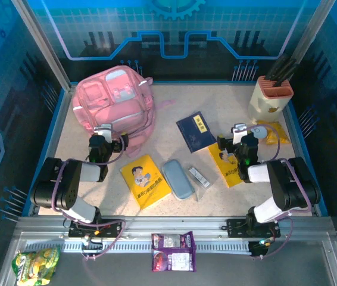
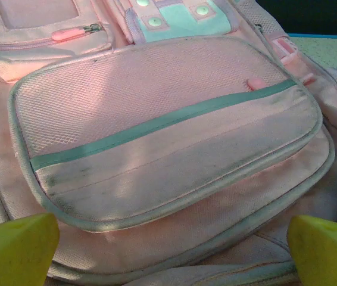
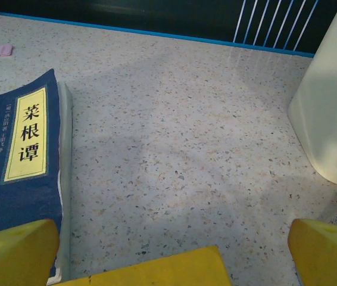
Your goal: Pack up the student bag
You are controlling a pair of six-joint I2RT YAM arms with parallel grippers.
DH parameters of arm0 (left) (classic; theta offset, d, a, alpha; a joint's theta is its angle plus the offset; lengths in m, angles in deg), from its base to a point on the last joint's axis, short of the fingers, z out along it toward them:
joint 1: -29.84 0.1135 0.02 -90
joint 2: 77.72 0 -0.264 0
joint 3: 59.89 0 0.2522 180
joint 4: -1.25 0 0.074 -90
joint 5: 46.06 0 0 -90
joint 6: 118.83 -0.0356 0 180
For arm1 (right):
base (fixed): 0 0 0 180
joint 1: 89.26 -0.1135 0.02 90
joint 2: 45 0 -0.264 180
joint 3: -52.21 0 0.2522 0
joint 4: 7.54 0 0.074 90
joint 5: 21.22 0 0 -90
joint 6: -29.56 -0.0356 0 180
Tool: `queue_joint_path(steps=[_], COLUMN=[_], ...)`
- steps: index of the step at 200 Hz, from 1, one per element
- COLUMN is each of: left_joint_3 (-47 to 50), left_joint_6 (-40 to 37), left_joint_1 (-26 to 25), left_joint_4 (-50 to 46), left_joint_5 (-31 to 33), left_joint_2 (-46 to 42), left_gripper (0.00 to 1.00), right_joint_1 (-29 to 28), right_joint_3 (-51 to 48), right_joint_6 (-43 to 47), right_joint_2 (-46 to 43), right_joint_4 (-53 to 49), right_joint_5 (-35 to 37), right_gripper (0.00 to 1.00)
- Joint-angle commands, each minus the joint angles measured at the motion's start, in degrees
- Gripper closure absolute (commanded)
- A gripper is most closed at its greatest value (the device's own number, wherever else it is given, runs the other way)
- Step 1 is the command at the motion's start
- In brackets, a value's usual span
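The student bag (image 1: 112, 101), a big pink backpack with zip pockets and pale strips, lies at the back left of the table. My left gripper (image 1: 103, 132) hovers at its near edge, open. In the left wrist view the bag's front pocket (image 2: 168, 131) lies ahead of the left gripper (image 2: 171, 262), and the yellow fingertips (image 2: 16, 250) stand wide apart with nothing between them. My right gripper (image 1: 240, 132) is open over bare table, between a dark blue book (image 1: 196, 131) and a cream pen holder (image 1: 270, 98). In the right wrist view the right gripper (image 3: 171, 256) holds nothing.
A yellow book (image 1: 144, 180), a grey-blue pencil case (image 1: 177, 179) and a small packet (image 1: 199, 176) lie mid-table. A second yellow book (image 1: 227, 162) lies under the right arm, its corner (image 3: 156, 271) below the jaws. A yellow snack bag (image 1: 272, 132) lies right of the gripper. Purple (image 1: 173, 251) and green (image 1: 36, 262) packets lie on the front ledge.
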Motion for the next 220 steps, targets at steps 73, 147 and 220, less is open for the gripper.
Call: queue_joint_path(steps=[73,147,220], left_joint_3=[-1.1,-1.2,6.5], left_joint_6=[-0.8,-0.8,0.2], left_joint_1=[0.6,0.6,0.5], left_joint_4=[1.7,1.6,15.8], left_joint_5=[-1.0,-1.1,1.9], left_joint_2=[0.5,0.5,0.2], left_gripper=[0.01,0.01,0.01], right_joint_1=[1.2,1.3,1.7], right_joint_3=[1.8,1.8,-0.6], right_joint_6=[0.6,0.4,-0.4], right_joint_2=[0.4,0.4,-0.4], right_joint_4=[1.0,0.9,4.7], right_joint_5=[-1.2,-1.5,-1.4], right_gripper=[0.0,0.0,0.0])
